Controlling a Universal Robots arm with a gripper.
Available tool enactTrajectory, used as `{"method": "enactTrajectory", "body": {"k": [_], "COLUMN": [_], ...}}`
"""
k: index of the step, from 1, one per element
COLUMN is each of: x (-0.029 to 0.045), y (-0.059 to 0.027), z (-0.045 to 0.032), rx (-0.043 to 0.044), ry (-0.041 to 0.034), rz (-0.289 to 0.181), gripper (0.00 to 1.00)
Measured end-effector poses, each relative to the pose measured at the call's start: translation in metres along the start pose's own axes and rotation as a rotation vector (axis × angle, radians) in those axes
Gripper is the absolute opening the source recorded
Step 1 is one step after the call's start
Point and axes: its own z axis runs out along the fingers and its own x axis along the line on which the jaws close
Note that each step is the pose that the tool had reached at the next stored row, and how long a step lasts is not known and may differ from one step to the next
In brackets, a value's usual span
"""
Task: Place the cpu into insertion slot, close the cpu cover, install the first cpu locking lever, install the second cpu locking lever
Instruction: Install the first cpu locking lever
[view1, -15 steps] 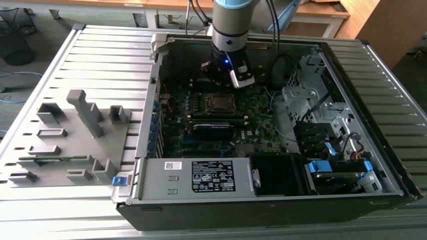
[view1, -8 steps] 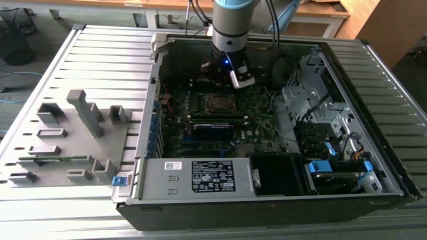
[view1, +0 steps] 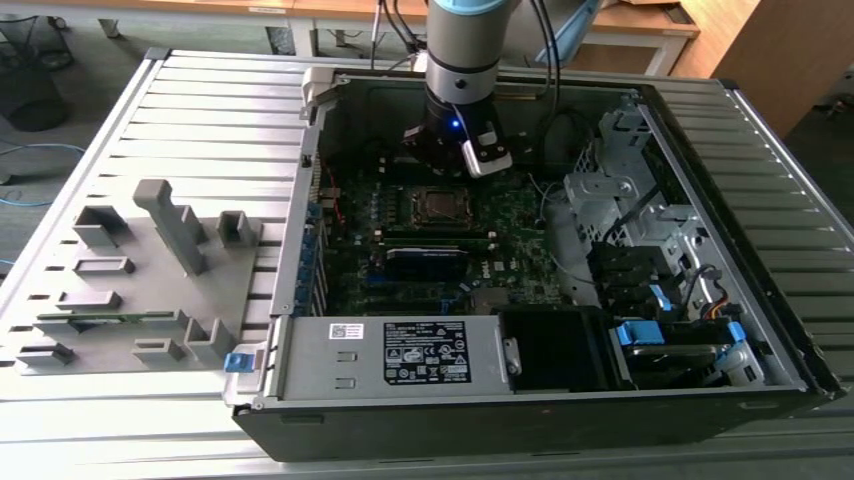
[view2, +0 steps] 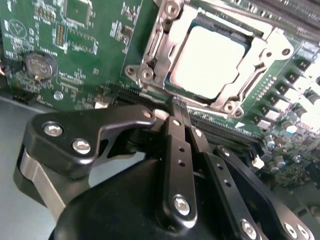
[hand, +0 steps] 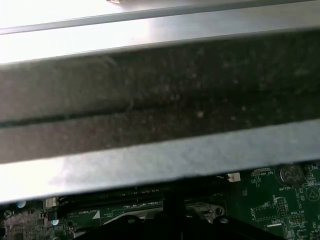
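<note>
The cpu (view2: 206, 61) lies flat in the insertion slot (view2: 146, 74), its dull silver top facing up. The cpu cover (view2: 262, 50) lies down over it as a metal frame around the chip's edges. I cannot tell the locking levers apart from the frame's metal. In the second wrist view my gripper (view2: 175, 106) has its black fingers (view2: 178, 150) pressed together, shut, with the tips right at the socket's near edge. In the exterior view the gripper (view1: 451, 168) hangs low inside the case, just behind the socket with the cpu (view1: 437, 206).
The open computer case (view1: 307, 300) lies on a slatted table. Black memory slots (view1: 427, 262) run in front of the socket, with the power supply (view1: 387, 355) beyond them. Drive cages (view1: 641, 250) and cables crowd the exterior view's right. A coin battery (view2: 39, 66) sits on the board. Grey fixtures (view1: 160, 230) stand outside the case.
</note>
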Motion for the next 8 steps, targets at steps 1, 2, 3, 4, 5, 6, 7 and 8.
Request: {"method": "enactTrajectory", "body": {"k": [1,2,3,4,5,6,7,8], "x": [0.0,0.0002,0.0003,0.0005,0.0007,0.0008,0.001,0.0012], "y": [0.0002,0.0009,0.0017,0.0029,0.0043,0.0055,0.0066,0.0077], "z": [0.0,0.0001,0.0002,0.0004,0.0006,0.0008,0.001,0.0011], "rx": [0.0003,0.0005,0.0005,0.0006,0.0004,0.0002,0.0003,0.0003], "ry": [0.0,0.0,0.0001,0.0,-0.0001,-0.0001,0.0,0.0], "rz": [0.0,0.0,0.0,0.0,0.0,0.0,0.0,0.0], "gripper": [0.11,0.11,0.11,0.11,0.11,0.11,0.11,0.11]}}
